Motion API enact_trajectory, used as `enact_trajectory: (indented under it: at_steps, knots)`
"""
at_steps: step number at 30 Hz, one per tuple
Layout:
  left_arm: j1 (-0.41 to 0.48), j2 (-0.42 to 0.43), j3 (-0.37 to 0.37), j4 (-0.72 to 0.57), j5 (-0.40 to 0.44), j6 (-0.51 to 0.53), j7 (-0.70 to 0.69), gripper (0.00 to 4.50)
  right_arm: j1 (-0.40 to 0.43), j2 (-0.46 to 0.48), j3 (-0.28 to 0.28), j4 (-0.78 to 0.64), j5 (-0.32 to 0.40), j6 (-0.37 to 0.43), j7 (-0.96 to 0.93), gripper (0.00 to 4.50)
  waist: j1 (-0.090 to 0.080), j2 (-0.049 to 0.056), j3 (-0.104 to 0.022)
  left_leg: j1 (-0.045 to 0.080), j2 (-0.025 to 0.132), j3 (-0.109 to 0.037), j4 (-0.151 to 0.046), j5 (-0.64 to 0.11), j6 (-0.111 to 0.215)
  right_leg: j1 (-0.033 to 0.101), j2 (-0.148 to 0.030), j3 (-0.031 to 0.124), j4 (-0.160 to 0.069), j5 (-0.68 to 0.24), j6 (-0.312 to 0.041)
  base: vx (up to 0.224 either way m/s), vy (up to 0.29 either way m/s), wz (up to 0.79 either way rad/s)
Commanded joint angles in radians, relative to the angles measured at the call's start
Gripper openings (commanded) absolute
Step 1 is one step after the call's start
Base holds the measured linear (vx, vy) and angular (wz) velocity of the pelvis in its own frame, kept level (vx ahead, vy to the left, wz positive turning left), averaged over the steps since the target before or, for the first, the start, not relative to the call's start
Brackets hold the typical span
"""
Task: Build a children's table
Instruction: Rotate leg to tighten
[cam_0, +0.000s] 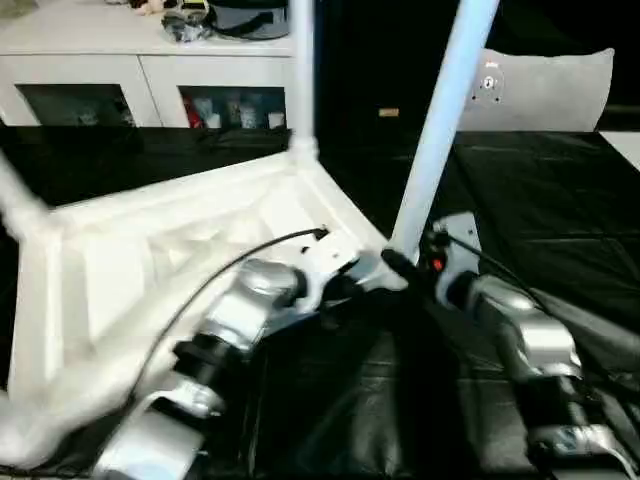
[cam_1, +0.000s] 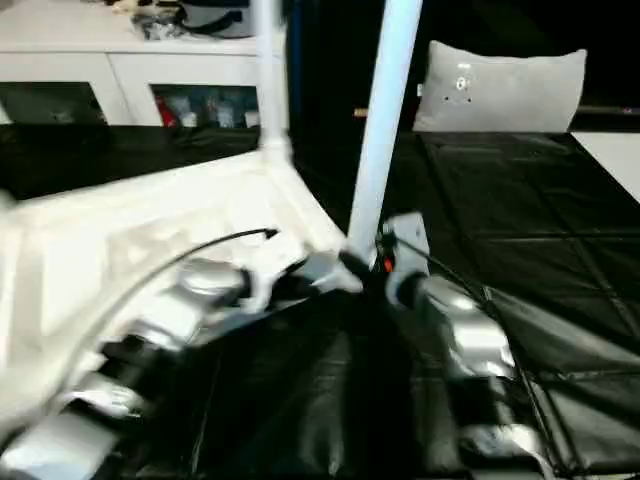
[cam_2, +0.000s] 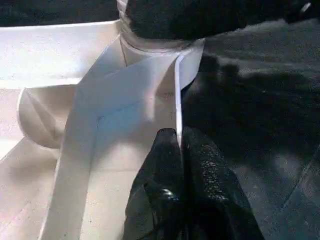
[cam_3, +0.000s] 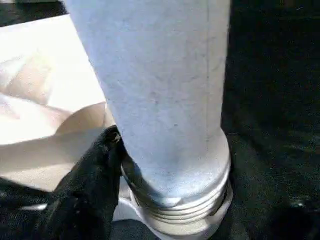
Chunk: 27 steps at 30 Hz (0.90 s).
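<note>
Head views: high contrast. The white table (cam_0: 170, 250) is overexposed, its ribbing largely washed out, while the black sheet (cam_0: 540, 200) beneath it reads near-black with faint sheen along its creases. Motion blur smears the near table edge and both silver forearms. The background cabinet (cam_0: 140, 80) is soft. Left wrist view: the left hand (cam_2: 181, 145) is sharp; a deep shadow falls across the sheet. Right wrist view: the leg (cam_3: 160, 90) is evenly lit, slightly grainy, with dark surroundings.
</note>
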Motion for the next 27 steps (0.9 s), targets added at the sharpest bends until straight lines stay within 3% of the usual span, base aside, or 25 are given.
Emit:
enact_trajectory:
  at_steps: [1,2,7,11,15,19,23,26,27]
  knots:
    - [-0.020,-0.025,-0.028,-0.017,-0.002,-0.013,-0.008,0.00,0.010,0.029,0.033,0.027,0.000,0.018,0.009,3.63,0.012,-0.011,-0.059,0.002,0.058,-0.024,-0.067,-0.190,0.056,0.036,-0.095,0.053,-0.085,-0.307,-0.186,0.000,0.000,0.00]
    - [-0.018,-0.012,-0.034,-0.016,0.007,-0.020,-0.009,0.00,0.014,0.027,0.033,0.019,0.000,0.015,0.015,3.75,0.013,-0.007,-0.059,0.000,0.059,-0.024,-0.068,-0.185,0.057,0.037,-0.094,0.053,-0.082,-0.289,-0.192,0.000,0.000,0.00]
    - [-0.010,0.060,-0.051,0.000,0.036,-0.083,-0.036,0.00,0.055,-0.009,0.034,-0.047,0.026,-0.017,0.095,4.18,0.020,-0.009,-0.061,-0.003,0.060,-0.024,-0.068,-0.161,0.071,0.045,-0.095,0.052,-0.076,-0.234,-0.197,0.000,0.000,0.00]
    - [-0.010,0.123,-0.072,0.027,0.051,-0.162,-0.106,0.00,0.112,-0.101,0.038,-0.094,0.036,-0.064,0.210,4.44,0.030,-0.011,-0.059,-0.002,0.061,-0.023,-0.068,-0.171,0.076,0.046,-0.095,0.052,-0.081,-0.265,-0.181,0.000,0.000,0.00]
    - [-0.011,0.162,-0.091,0.036,0.051,-0.216,-0.166,0.00,0.133,-0.168,0.036,-0.105,0.036,-0.090,0.285,4.44,0.029,-0.009,-0.057,0.000,0.062,-0.024,-0.070,-0.192,0.068,0.042,-0.094,0.051,-0.081,-0.288,-0.182,0.000,0.000,0.00]
    - [-0.016,0.225,-0.135,0.049,0.044,-0.340,-0.293,0.00,0.165,-0.296,0.041,-0.161,0.079,-0.096,0.487,4.44,0.031,-0.010,-0.058,-0.001,0.063,-0.024,-0.070,-0.187,0.078,0.044,-0.095,0.052,-0.080,-0.288,-0.180,0.000,0.000,0.00]
    - [-0.019,0.257,-0.167,0.053,0.038,-0.418,-0.390,0.00,0.159,-0.355,0.062,-0.175,0.098,-0.100,0.594,4.44,0.045,-0.008,-0.060,0.001,0.067,-0.021,-0.066,-0.173,0.094,0.044,-0.095,0.051,-0.077,-0.254,-0.196,0.000,0.000,0.00]
    - [-0.011,0.284,-0.199,0.021,0.016,-0.465,-0.506,0.00,0.141,-0.389,0.102,-0.167,0.070,-0.154,0.668,4.44,0.059,-0.007,-0.061,0.004,0.072,-0.019,-0.067,-0.166,0.085,0.040,-0.097,0.051,-0.072,-0.244,-0.211,0.000,0.000,0.00]
    - [-0.009,0.289,-0.206,0.014,0.012,-0.477,-0.530,0.00,0.137,-0.395,0.115,-0.166,0.073,-0.158,0.695,4.44,0.063,-0.012,-0.061,0.004,0.072,-0.018,-0.066,-0.165,0.085,0.041,-0.096,0.050,-0.070,-0.230,-0.217,0.000,0.000,0.00]
